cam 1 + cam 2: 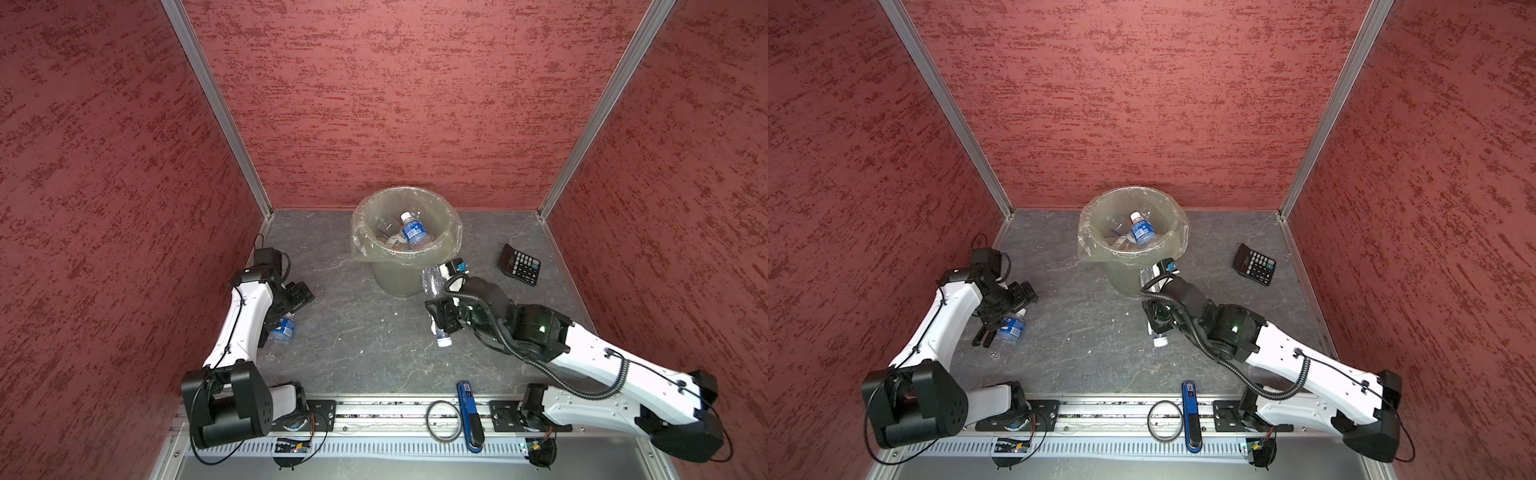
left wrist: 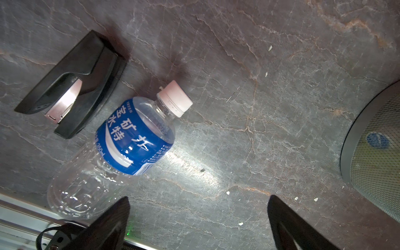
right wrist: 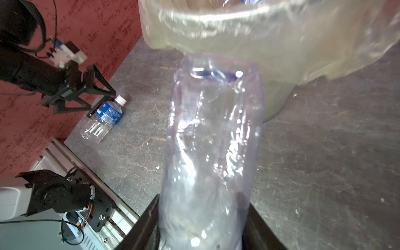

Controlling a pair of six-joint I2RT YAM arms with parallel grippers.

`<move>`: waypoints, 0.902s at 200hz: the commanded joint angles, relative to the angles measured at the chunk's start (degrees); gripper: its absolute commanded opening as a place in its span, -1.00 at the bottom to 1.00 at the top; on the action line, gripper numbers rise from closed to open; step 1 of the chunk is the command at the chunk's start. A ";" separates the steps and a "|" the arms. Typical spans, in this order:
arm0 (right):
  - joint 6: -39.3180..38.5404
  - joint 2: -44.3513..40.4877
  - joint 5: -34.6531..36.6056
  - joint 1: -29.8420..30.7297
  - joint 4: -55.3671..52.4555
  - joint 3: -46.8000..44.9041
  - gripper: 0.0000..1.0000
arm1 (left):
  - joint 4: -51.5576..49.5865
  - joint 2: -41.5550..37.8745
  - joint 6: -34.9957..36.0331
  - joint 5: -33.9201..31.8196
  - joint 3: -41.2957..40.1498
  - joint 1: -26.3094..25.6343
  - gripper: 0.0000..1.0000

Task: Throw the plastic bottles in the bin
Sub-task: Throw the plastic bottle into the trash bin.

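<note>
The bin [image 1: 451,226], grey-green with a crinkly bag over its rim, stands at the back middle in both top views [image 1: 1177,230]. Several plastic bottles lie inside, a blue-labelled one [image 1: 413,230] on top. My right gripper [image 3: 203,207] is shut on a clear, crumpled bottle [image 1: 431,284], held off the floor just in front of the bin, slightly to its right, white cap [image 1: 444,340] toward the front. Another blue-labelled bottle [image 2: 134,138] lies on the floor at the left [image 1: 1011,330]. My left gripper [image 2: 199,200] hovers open beside its cap end, with nothing between the fingers.
A black stapler [image 2: 71,86] lies next to the floor bottle, under the left arm. A black calculator [image 1: 519,264] sits at the right back. A blue flat tool [image 1: 469,415] and a black ring [image 1: 444,417] rest on the front rail. Red walls close three sides.
</note>
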 commanded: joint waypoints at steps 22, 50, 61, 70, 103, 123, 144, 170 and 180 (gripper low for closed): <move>-2.54 -2.84 10.43 0.37 -2.88 6.89 0.08 | 2.94 -3.53 1.18 6.93 -0.44 -0.04 0.99; -3.79 -8.26 13.01 0.39 1.01 7.39 0.08 | 6.64 -7.78 2.10 12.94 -1.72 -1.36 0.99; -4.88 -10.77 13.36 0.37 3.22 7.24 0.09 | 7.65 -9.26 2.09 13.74 -1.89 -2.30 0.99; -5.93 -12.42 13.64 0.35 4.75 7.34 0.09 | 8.22 -10.06 2.08 13.81 -2.15 -3.07 0.99; -9.03 -10.32 15.94 0.36 5.46 13.43 0.10 | 8.74 -9.83 2.16 14.35 -2.90 -4.31 0.99; -11.54 -5.14 17.97 0.36 5.51 19.04 0.10 | 9.12 -9.36 2.08 14.51 -3.13 -5.52 0.99; -15.17 1.90 19.49 -0.08 6.81 25.61 0.13 | 8.90 -9.62 1.56 12.96 -3.18 -6.62 0.99; -17.71 14.67 13.66 -7.55 9.33 36.97 0.26 | 8.46 -10.36 1.09 12.07 -3.41 -7.65 0.99; -16.70 21.93 9.19 -13.23 8.94 42.84 0.49 | 8.66 -10.99 0.72 12.06 -3.70 -8.00 0.99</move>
